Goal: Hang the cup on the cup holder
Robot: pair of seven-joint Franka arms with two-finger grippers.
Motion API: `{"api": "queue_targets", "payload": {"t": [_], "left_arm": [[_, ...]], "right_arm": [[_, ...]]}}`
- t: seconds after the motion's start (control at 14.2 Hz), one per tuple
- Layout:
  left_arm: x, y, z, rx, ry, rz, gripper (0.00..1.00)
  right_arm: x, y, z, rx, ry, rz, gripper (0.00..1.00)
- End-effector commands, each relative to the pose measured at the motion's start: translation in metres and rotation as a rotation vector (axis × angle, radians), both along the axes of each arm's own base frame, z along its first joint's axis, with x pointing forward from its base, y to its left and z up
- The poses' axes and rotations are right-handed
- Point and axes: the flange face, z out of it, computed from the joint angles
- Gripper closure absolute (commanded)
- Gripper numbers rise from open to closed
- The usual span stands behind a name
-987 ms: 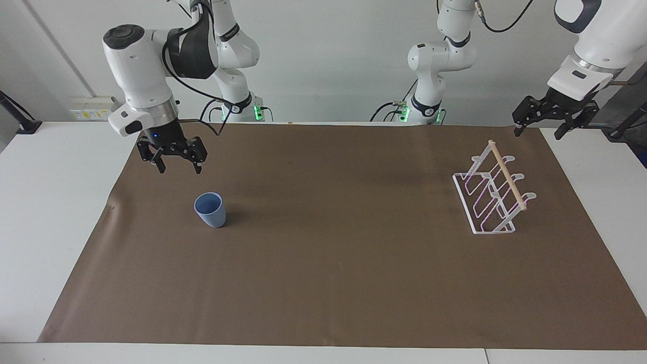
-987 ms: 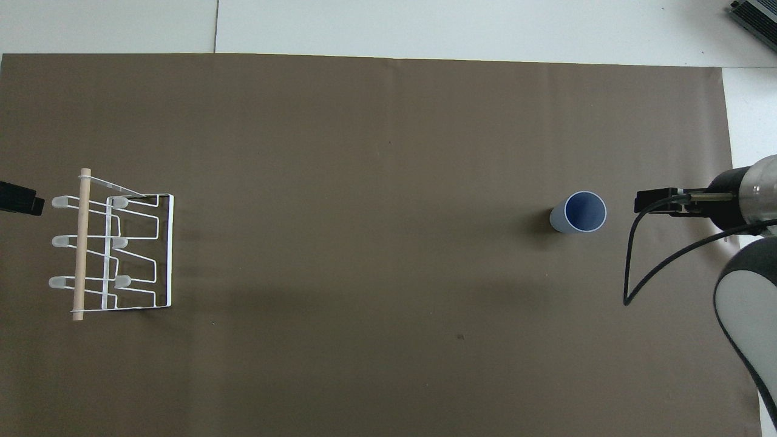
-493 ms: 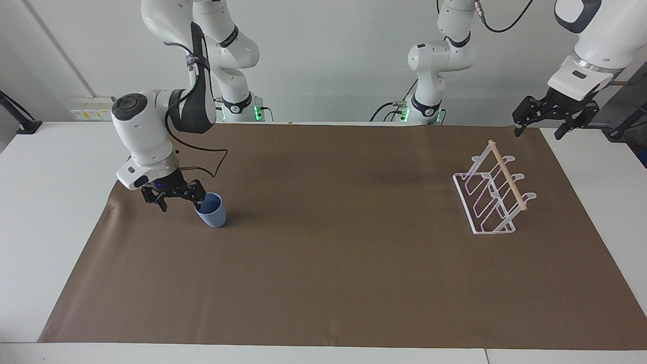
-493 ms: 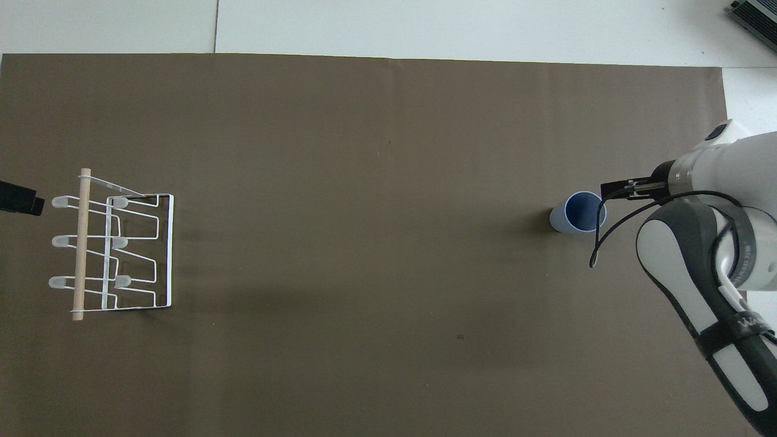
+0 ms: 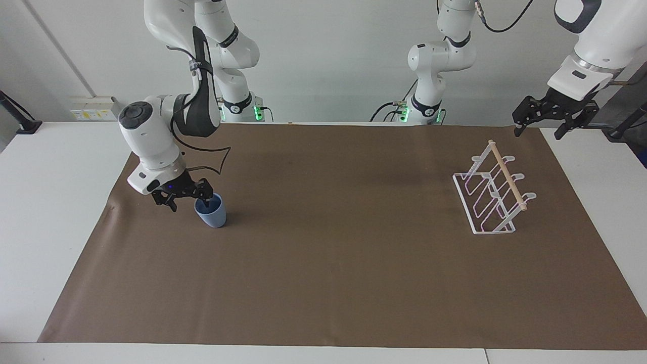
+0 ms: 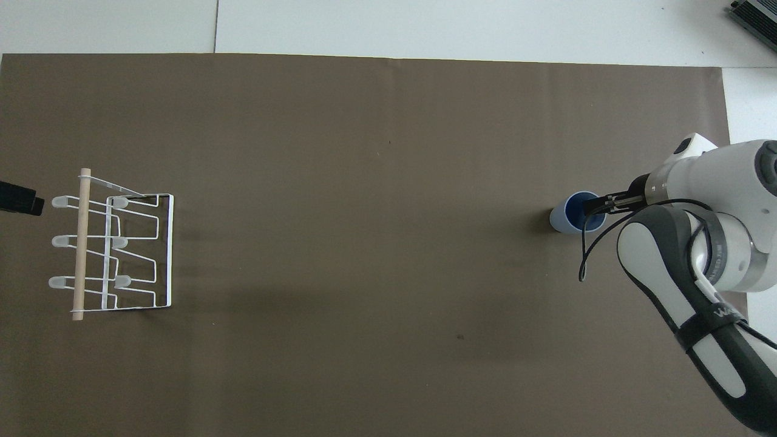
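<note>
The light-blue cup (image 5: 213, 216) stands upright on the brown mat toward the right arm's end of the table; it also shows in the overhead view (image 6: 569, 213). My right gripper (image 5: 190, 203) is low at the cup's rim and open. One finger is inside the cup and the other is outside its wall; it also shows in the overhead view (image 6: 598, 205). The white wire cup holder (image 5: 493, 197) with its wooden dowel stands toward the left arm's end, also in the overhead view (image 6: 115, 249). My left gripper (image 5: 538, 132) waits open in the air beside the holder.
A brown mat (image 5: 328, 263) covers most of the white table (image 5: 45, 202). Only the cup and the holder stand on it. A black cable loops from the right wrist beside the cup.
My right gripper came down from above the mat and moved sideways to the cup, one finger now inside the rim. The cup, the holder and the left arm have not moved.
</note>
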Motion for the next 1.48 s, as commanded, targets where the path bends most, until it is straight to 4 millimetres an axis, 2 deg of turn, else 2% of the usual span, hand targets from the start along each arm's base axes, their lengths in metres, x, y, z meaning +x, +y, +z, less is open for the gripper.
{"api": "queue_targets", "payload": {"t": [0.0, 0.14, 0.21, 0.49, 0.63, 0.78, 0.99, 1.06, 1.2, 1.41], "left_arm": [[-0.007, 0.002, 0.002, 0.018, 0.002, 0.012, 0.0], [-0.007, 0.002, 0.003, 0.018, 0.0, 0.012, 0.0], [-0.007, 0.002, 0.001, 0.018, 0.003, 0.012, 0.0], [-0.007, 0.002, 0.003, 0.018, 0.0, 0.012, 0.0], [-0.007, 0.002, 0.003, 0.018, 0.0, 0.012, 0.0], [-0.007, 0.002, 0.003, 0.018, 0.0, 0.012, 0.0], [-0.007, 0.002, 0.003, 0.018, 0.0, 0.012, 0.0], [-0.007, 0.002, 0.003, 0.018, 0.0, 0.012, 0.0], [-0.007, 0.002, 0.001, 0.018, 0.003, 0.012, 0.0], [-0.007, 0.002, 0.001, 0.018, 0.003, 0.012, 0.0]], "right_arm": [[-0.007, 0.0, 0.0, 0.023, -0.009, 0.013, 0.46], [-0.007, 0.0, -0.001, 0.024, -0.007, 0.01, 0.87], [-0.007, 0.0, -0.001, 0.024, -0.006, 0.009, 1.0], [-0.003, 0.009, 0.005, 0.027, -0.002, 0.001, 1.0], [0.008, 0.01, 0.023, 0.029, -0.002, 0.007, 1.0], [0.014, 0.013, 0.057, 0.048, -0.017, 0.009, 1.0], [0.023, 0.031, 0.123, 0.189, -0.051, -0.015, 1.0], [0.026, 0.034, 0.14, 0.226, -0.056, -0.017, 1.0], [0.029, 0.045, 0.16, 0.332, -0.068, -0.032, 1.0], [0.026, 0.06, 0.171, 0.561, -0.058, -0.084, 1.0]]}}
